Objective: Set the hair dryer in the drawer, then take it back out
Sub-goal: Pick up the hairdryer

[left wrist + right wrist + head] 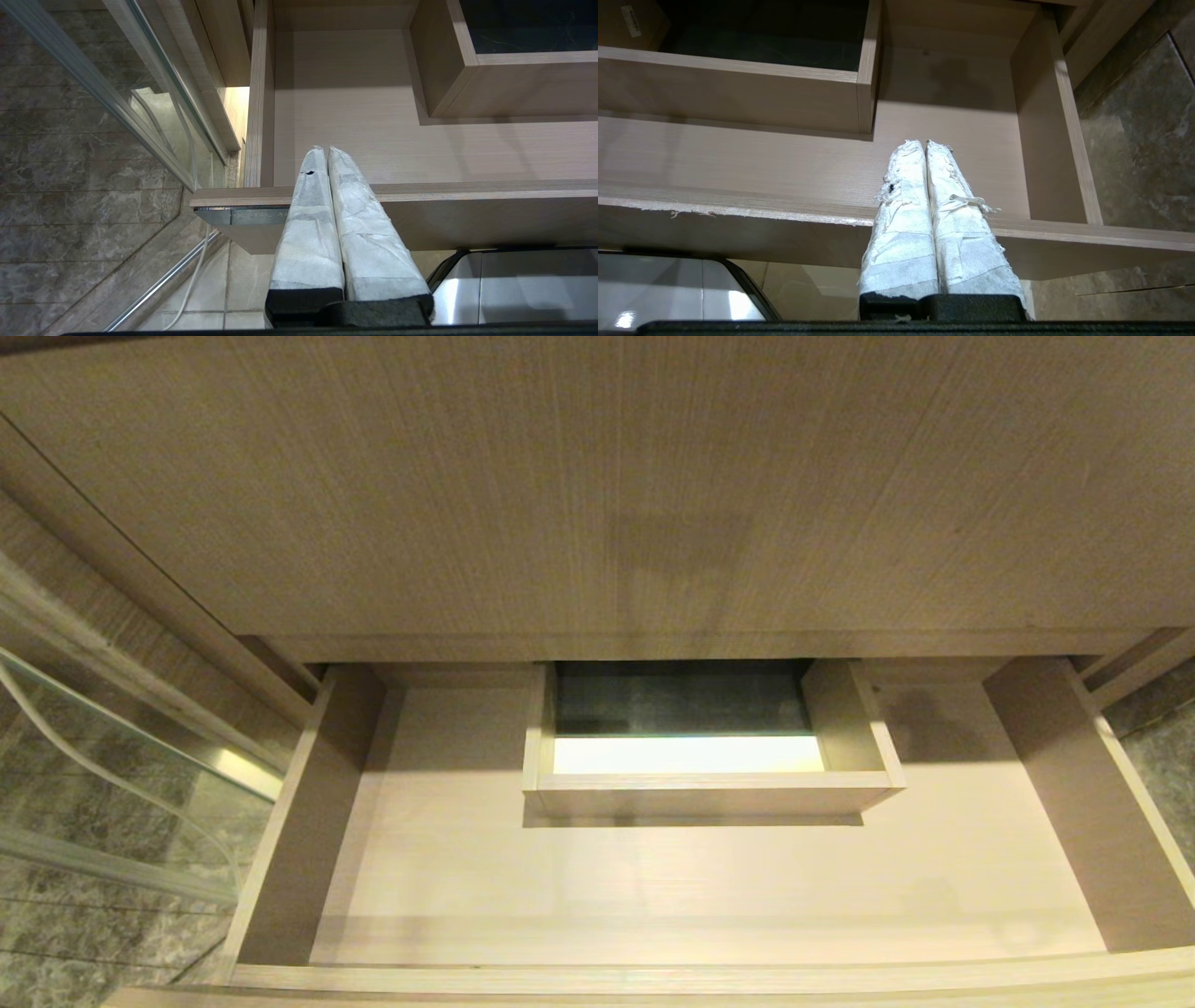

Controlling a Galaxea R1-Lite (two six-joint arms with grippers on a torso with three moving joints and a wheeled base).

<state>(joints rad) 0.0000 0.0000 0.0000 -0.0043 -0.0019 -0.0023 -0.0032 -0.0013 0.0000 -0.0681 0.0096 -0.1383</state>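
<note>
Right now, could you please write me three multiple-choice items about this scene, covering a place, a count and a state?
1. Where is the boxed cutout of the wide light wood-grain drawer?
A. middle back
B. front left corner
C. right wall

2. How many hair dryers lie in the drawer?
A. two
B. one
C. none

3. How do the fingers of the left tool and the right tool stand?
A. both spread
B. both pressed together
C. only the left spread

Answers: 1 A, the head view shows it centred under the panel. 2 C, the drawer floor is bare. 3 B, each wrist view shows white-wrapped fingers touching.
</note>
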